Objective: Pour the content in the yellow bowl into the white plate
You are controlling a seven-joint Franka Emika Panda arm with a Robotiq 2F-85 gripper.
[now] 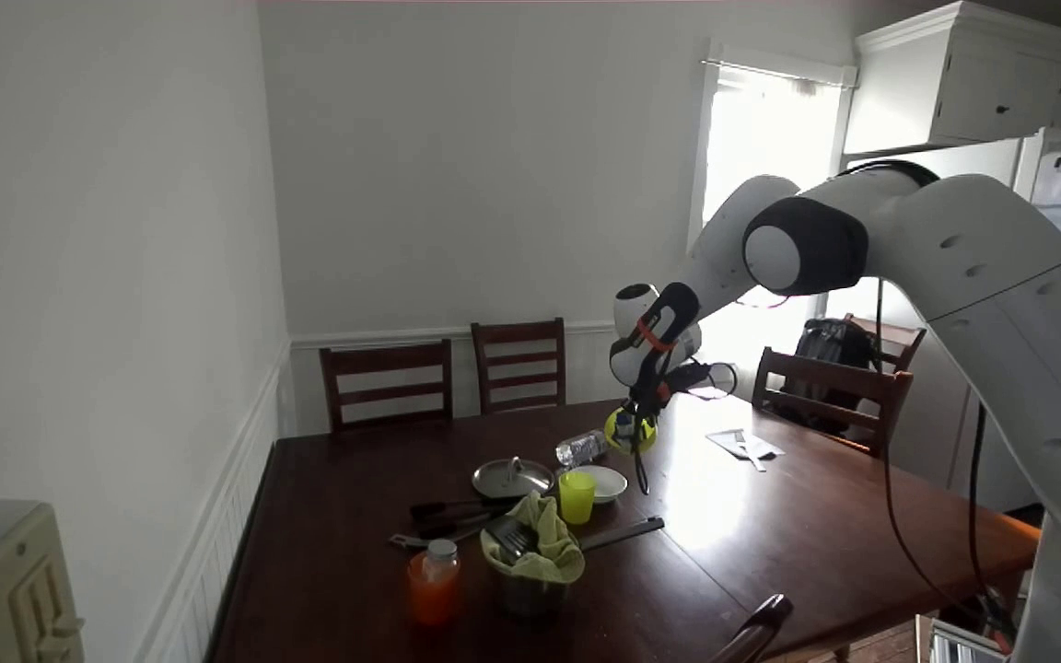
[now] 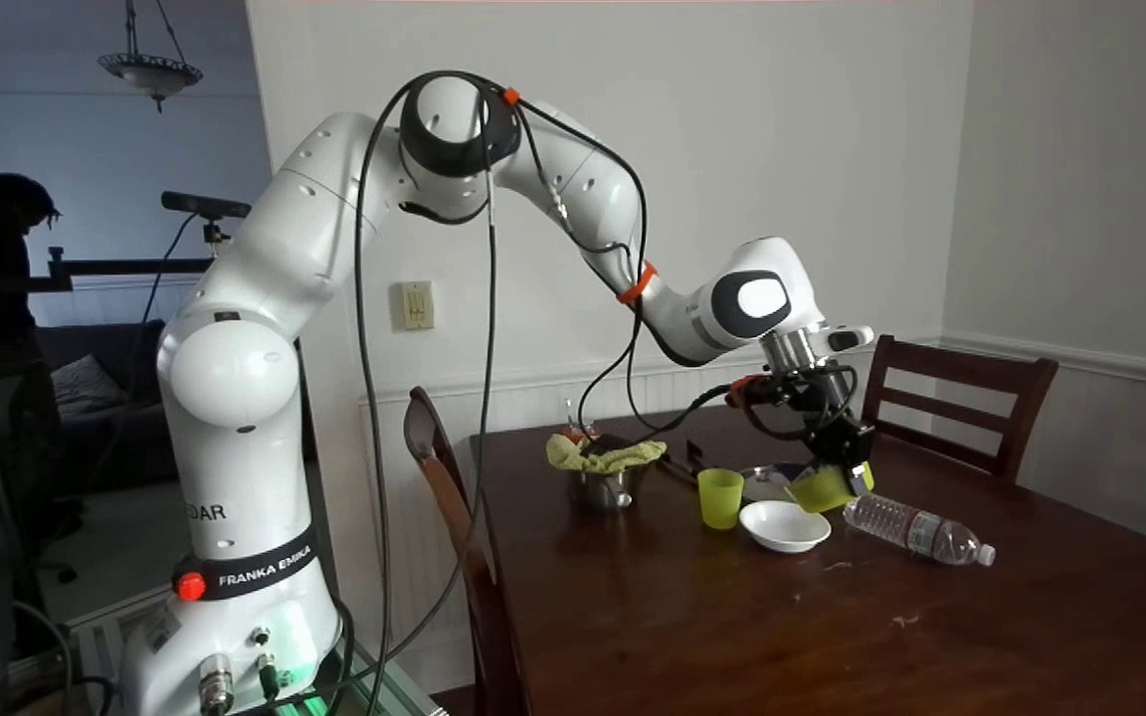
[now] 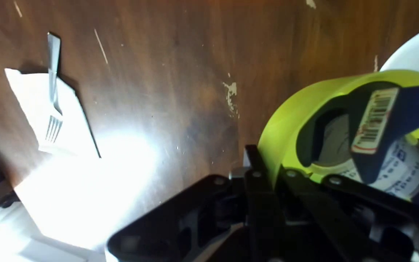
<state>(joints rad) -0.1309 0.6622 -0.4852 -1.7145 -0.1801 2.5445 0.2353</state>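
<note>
Dark wood makes up the table [image 2: 692,626] beneath the claw [image 3: 270,167], which is clamped on the yellow bowl [image 3: 286,116], its jaws on either side of the wall. Pinched by the edge like this, the bowl has its mouth uncovered, presumably so the contents [image 3: 402,165], among them a dark object [image 3: 413,103] with a barcode label [image 3: 375,120], can slide out. It is up off the table and looks tipped. Below the claw and just to one side sits the white plate [image 2: 782,517], likely there to catch them. Past the plate from the claw stands a yellow-green cup [image 2: 720,499]; a bottle [image 2: 916,532] lies near the claw, so a gentle turn seems wise.
</note>
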